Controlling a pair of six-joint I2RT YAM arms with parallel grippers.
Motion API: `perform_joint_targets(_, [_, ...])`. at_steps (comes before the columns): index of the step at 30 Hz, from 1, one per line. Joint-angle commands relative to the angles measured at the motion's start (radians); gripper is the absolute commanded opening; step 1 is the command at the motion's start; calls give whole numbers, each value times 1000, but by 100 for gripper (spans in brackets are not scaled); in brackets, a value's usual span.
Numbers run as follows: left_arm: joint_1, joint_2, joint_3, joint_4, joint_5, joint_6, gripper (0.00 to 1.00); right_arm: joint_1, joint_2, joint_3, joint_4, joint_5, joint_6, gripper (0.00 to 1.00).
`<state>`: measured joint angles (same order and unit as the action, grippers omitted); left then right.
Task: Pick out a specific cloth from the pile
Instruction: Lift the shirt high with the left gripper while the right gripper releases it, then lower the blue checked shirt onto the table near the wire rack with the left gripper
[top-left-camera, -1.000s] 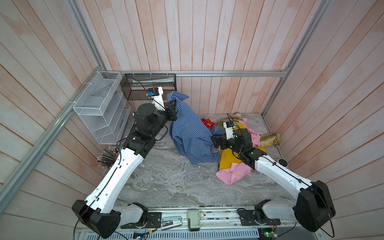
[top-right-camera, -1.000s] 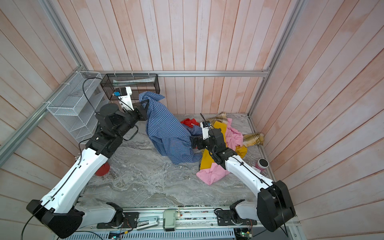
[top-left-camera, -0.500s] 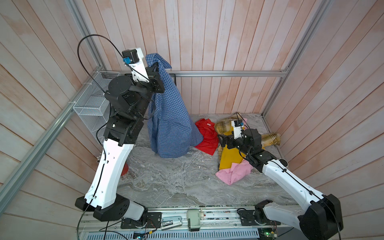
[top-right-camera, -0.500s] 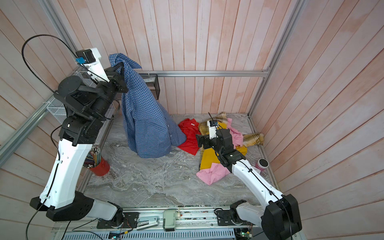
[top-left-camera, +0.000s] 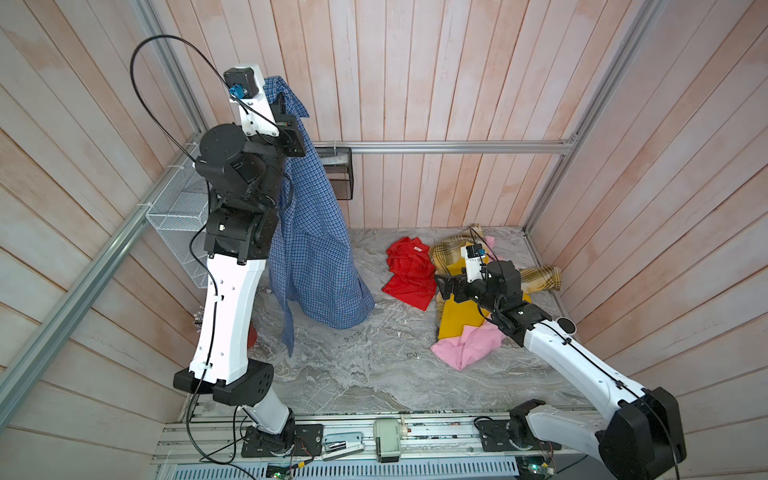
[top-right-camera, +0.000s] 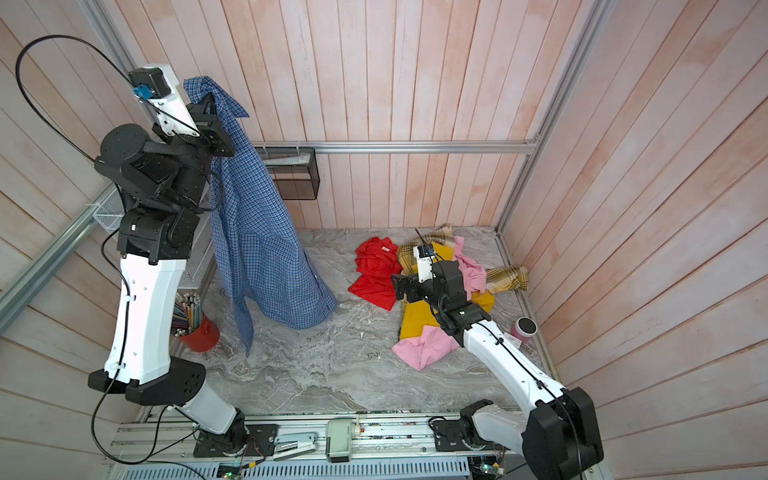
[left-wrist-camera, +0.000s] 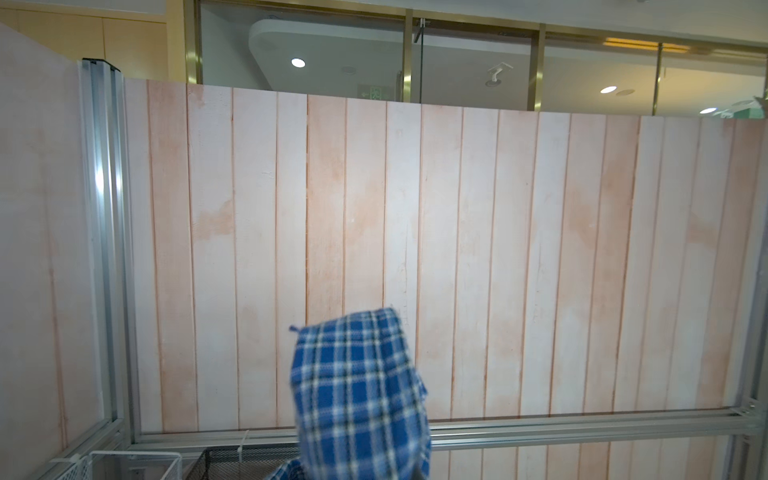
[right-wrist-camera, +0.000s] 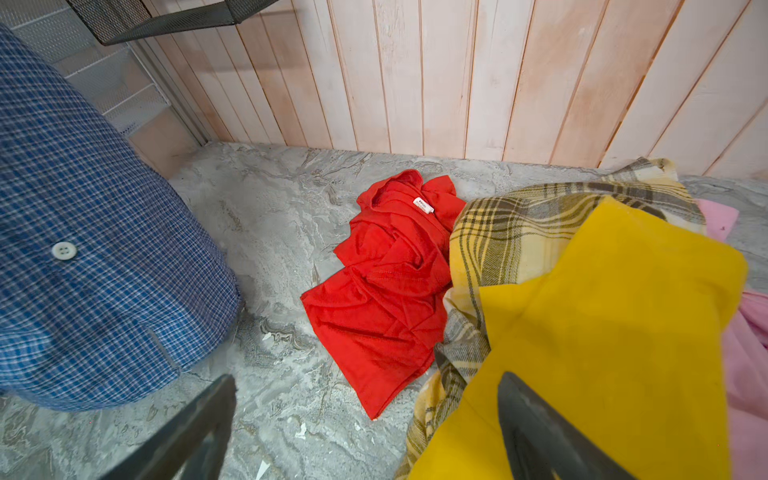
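Smooth, veined grey marble tabletop (top-left-camera: 365, 374). The cloth (top-left-camera: 309, 249), soft blue small-check shirting, drapes long from the left gripper (top-left-camera: 280, 104), which pinches its top fold high up; its hem reaches down to the tabletop, well apart from the pile (top-left-camera: 459, 318) of mustard, plaid and pink folds. A crumpled red cloth (top-left-camera: 409, 270) lies between, touching the plaid. The right gripper (right-wrist-camera: 365, 380) hovers above the pile, jaws wide, empty
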<state>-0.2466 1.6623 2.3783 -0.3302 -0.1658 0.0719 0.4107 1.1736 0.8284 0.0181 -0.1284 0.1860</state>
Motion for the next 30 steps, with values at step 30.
perform_joint_targets(30, [48, -27, -346, 380, -287, 383, 0, -4, 4, -32, -16, -33, 45, 98])
